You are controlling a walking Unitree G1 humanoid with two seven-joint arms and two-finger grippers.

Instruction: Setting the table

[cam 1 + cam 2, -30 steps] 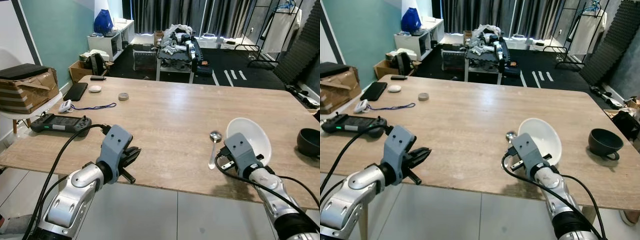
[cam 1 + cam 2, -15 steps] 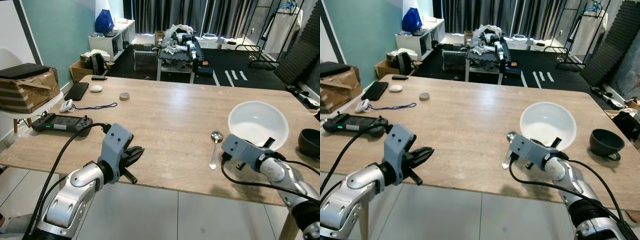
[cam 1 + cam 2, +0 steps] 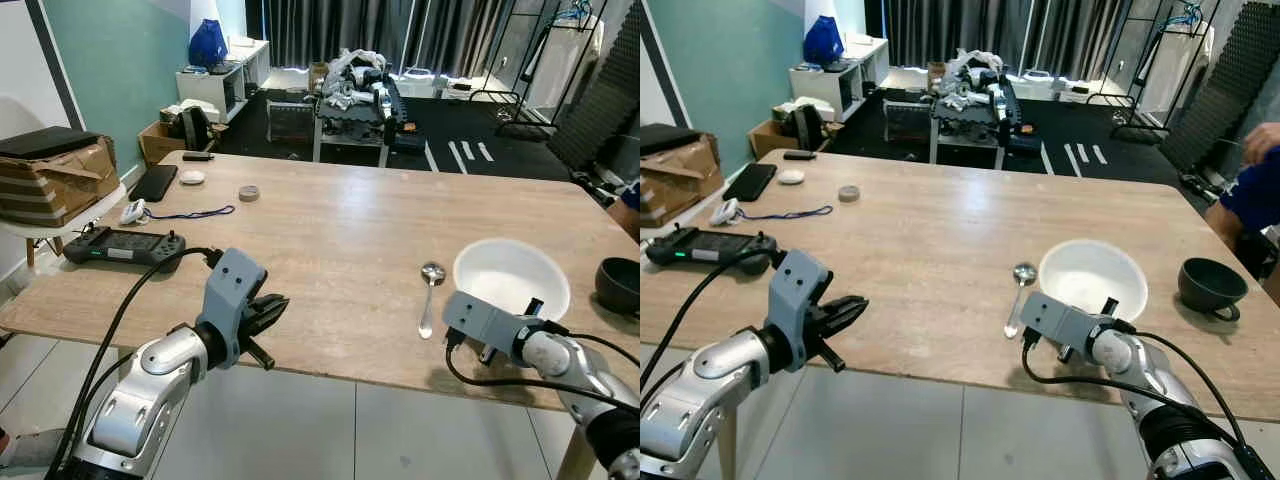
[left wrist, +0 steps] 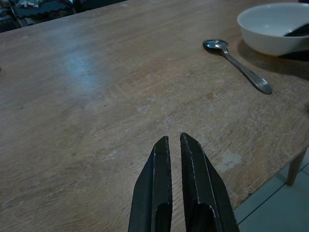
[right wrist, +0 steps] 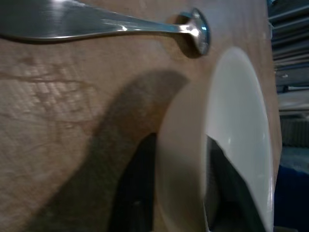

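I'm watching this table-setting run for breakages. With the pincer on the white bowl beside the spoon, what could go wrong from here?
1. The right pincer grips the white bowl by its near rim alone, so it might tip or slip on release.
2. The spoon lies close beside the bowl; sliding the bowl may knock it.
3. The bowl sits near the table edge, so pulling back carelessly might drag it off.

Wooden table (image 3: 330,230), white bowl (image 3: 505,275) beside spoon (image 3: 429,295), dark cup (image 3: 618,282), game controller (image 3: 122,246), phone (image 3: 152,182)

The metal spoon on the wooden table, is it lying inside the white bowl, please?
No, the metal spoon lies on the wooden table beside the white bowl.
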